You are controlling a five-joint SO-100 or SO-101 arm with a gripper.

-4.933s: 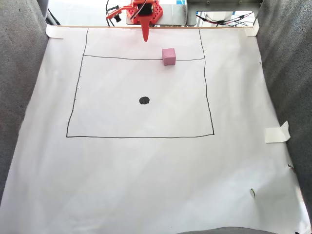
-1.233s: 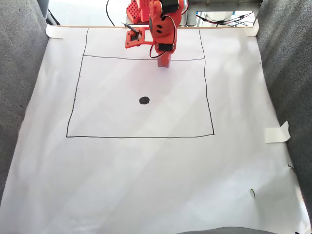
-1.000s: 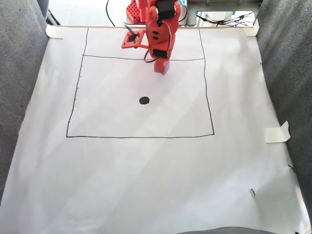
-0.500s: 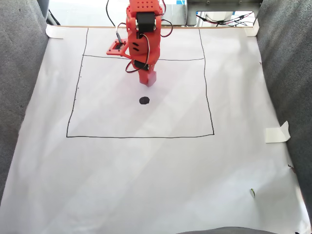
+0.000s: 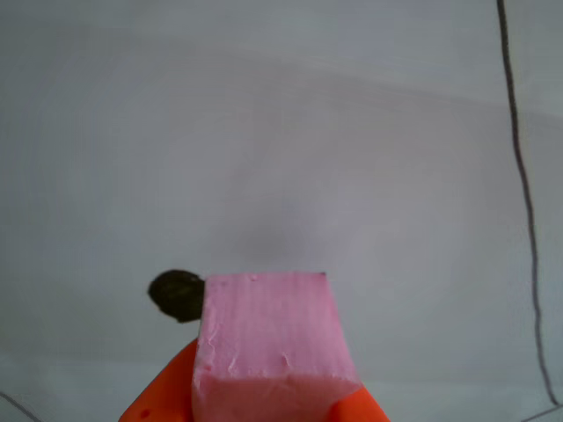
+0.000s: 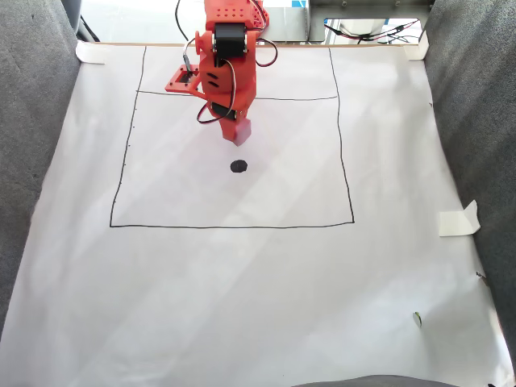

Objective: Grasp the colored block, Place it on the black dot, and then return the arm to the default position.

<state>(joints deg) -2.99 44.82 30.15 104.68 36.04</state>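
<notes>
Since about a second ago your arm (image 6: pixel 222 68) has swung the colored block (image 6: pixel 240 131) away from the upper drawn line at roughly 1 o'clock of the black dot (image 6: pixel 239 166); in the fixed view it now hangs at 12 o'clock of the dot, near it but apart. The gripper (image 5: pixel 264 413) is clamped on the block: orange fingers (image 5: pixel 158 400) press both its flanks in the other view, jaws spread only as wide as the foam. There the block (image 5: pixel 268 338) already hides the right edge of the dot (image 5: pixel 176 294), which sits at its 10 o'clock. Judgement: carry nearly done, block looks lifted off the paper (image 6: pixel 242 282). You have a short advance toward the dot left, then lower, release and retreat.
</notes>
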